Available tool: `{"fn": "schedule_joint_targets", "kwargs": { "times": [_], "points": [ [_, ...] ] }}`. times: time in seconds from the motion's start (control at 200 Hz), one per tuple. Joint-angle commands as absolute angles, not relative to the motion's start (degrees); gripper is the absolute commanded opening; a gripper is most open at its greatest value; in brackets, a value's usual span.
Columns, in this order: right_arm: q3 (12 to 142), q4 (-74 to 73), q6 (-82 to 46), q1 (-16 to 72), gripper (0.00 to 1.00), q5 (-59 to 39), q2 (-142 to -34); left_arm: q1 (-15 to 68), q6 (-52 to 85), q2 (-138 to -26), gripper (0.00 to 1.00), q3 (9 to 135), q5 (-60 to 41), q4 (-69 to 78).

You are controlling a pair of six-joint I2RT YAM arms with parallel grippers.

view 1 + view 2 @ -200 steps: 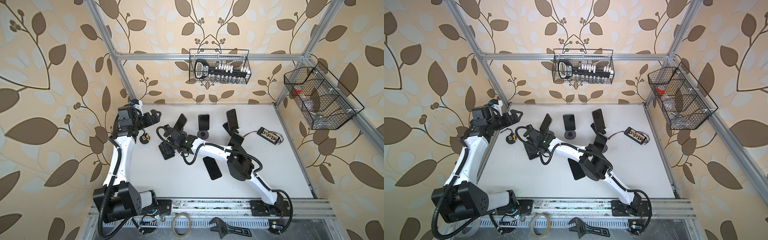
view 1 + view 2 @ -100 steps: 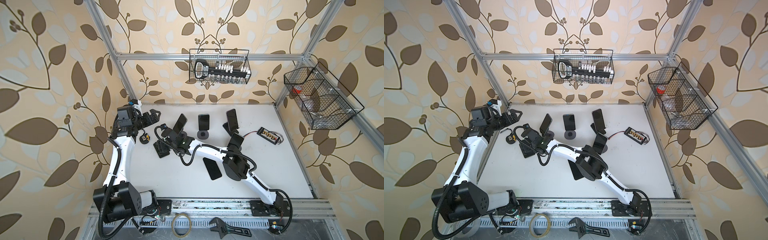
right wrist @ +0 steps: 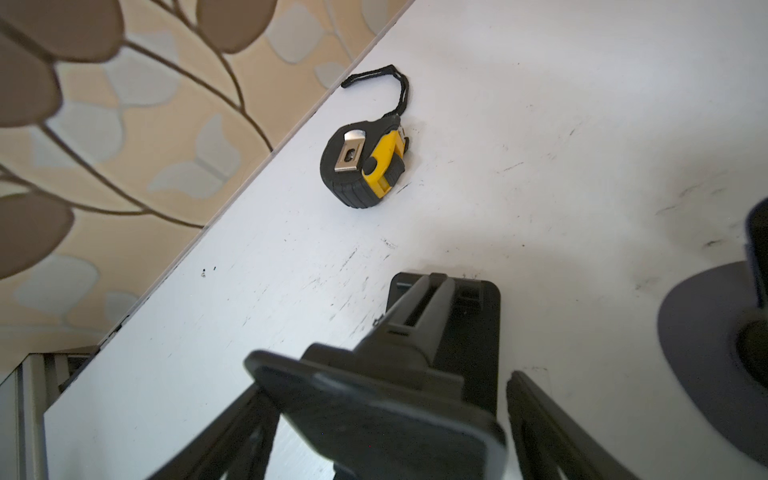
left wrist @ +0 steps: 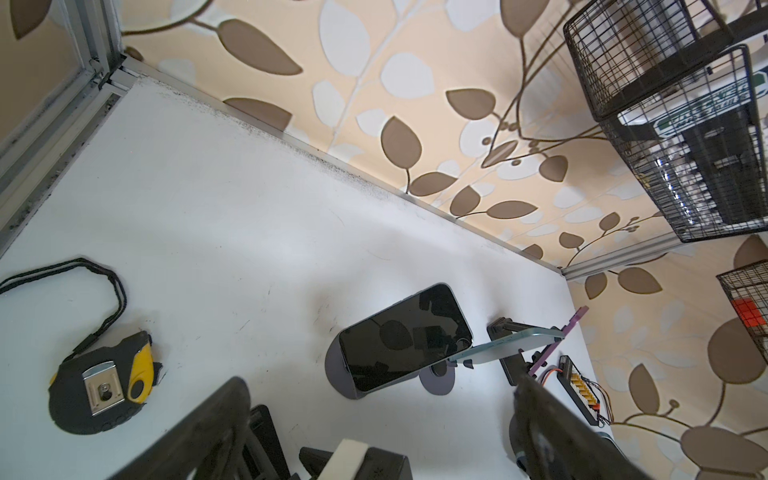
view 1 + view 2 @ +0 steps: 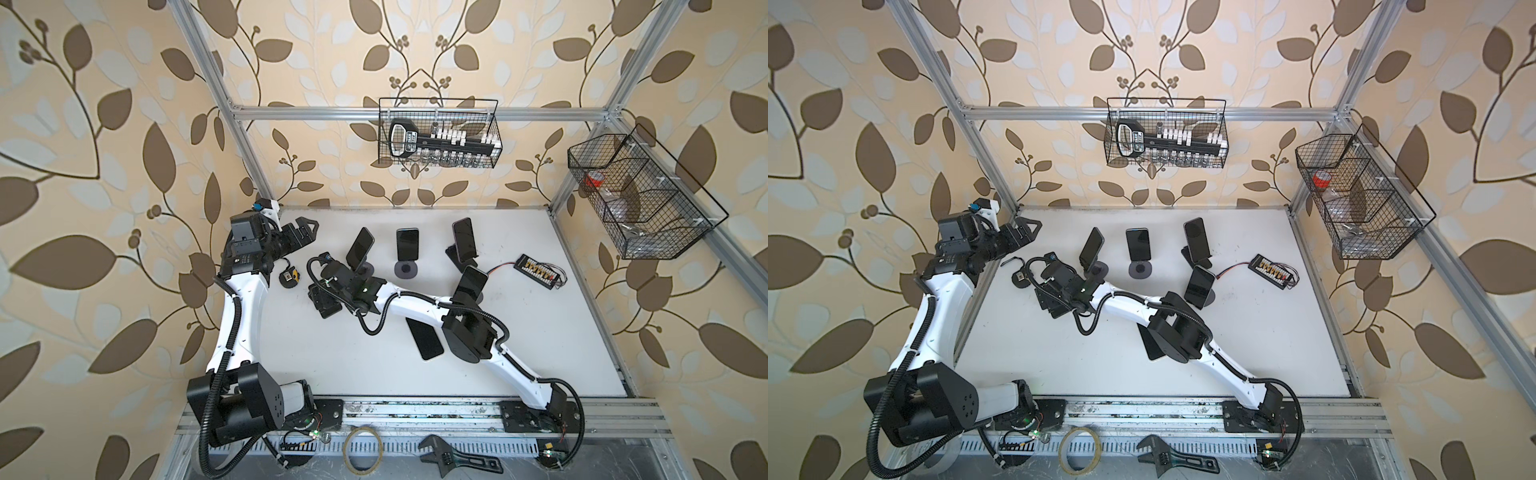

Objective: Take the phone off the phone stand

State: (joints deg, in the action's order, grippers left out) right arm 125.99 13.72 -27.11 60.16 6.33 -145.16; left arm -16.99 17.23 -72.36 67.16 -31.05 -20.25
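The wallpaper [image 5: 104, 166] is cream, with a pattern of brown and pale grey leaves on thin dark stems. The tabletop [image 5: 540, 332] is white with small dark scuffs. The tape measure [image 3: 365, 166] is black and yellow, with a silver clip. The phone [image 5: 407, 244] has a black screen, and its phone stand [image 5: 406, 270] has a dark grey round base. The wire basket [image 5: 438, 101] is black. The left arm [image 5: 241, 307] and the right arm [image 5: 419, 305] are white with black joints.
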Motion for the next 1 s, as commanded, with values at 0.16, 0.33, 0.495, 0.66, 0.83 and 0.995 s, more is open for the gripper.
{"fn": "schedule_joint_targets", "kwargs": {
  "times": [0.16,0.33,0.495,0.66,0.83,0.995],
  "points": [
    [119.7,9.6,-26.9,60.5,0.96,6.8,-133.2,-19.3,17.9,-69.7,0.99,66.3,-35.2,-15.5],
    [109.8,3.5,-26.0,60.3,0.99,3.6,-123.9,-21.0,17.8,-69.2,0.99,65.4,-38.8,-12.7],
    [106.8,6.9,-26.4,59.8,1.00,4.4,-119.3,-22.9,18.0,-69.1,0.99,65.0,-41.4,-10.8],
    [97.1,6.8,-25.7,58.3,0.99,5.0,-109.7,-23.0,20.4,-69.8,0.99,62.7,-43.9,-5.0],
    [87.0,8.3,-25.8,53.5,0.97,3.0,-98.4,-20.8,21.4,-72.0,0.99,60.9,-47.6,3.3],
    [79.0,11.1,-24.6,49.9,0.97,6.4,-87.3,-14.4,18.2,-73.4,0.98,63.5,-43.0,-1.6]
  ]
}}
